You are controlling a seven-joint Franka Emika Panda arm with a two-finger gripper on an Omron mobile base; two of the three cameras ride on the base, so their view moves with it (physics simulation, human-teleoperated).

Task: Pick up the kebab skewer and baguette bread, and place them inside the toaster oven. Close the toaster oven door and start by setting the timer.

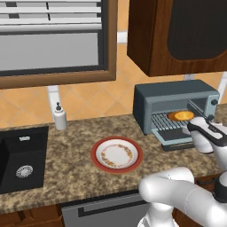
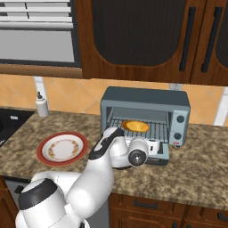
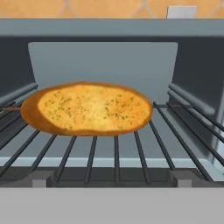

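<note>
My pincer hangs just in front of the toaster oven (image 2: 144, 116), released to its widest and gripping nothing; its tips show wide apart at the bottom of the hand view, and the wrist sits outside the mouth. The baguette bread (image 3: 87, 108) lies flat on the wire rack (image 3: 116, 153), slightly toward 9 o'clock of the rack's middle as my hand camera sees it. A thin stick end pokes out at the loaf's 9 o'clock edge; I judge that to be the kebab skewer (image 3: 11, 108), mostly hidden behind the bread, though I cannot be sure. The plate (image 1: 117, 154) on the worktop (image 1: 71, 168) carries no food.

So I judge the loading done and the step in hand to be shutting the toaster oven door (image 1: 175, 136), which lies folded down flat at the front, under my wrist.

To do it well:
1. Draw straight back toward 6 o'clock, clear of the rack, so nothing catches.
2. Drop below the flap's outer edge.
3. Push up in an arc following the hinge, not straight in, or the oven may slide on the worktop.
4. Then reach the knobs (image 2: 180, 127) at the oven's 3 o'clock side for the timer.
</note>
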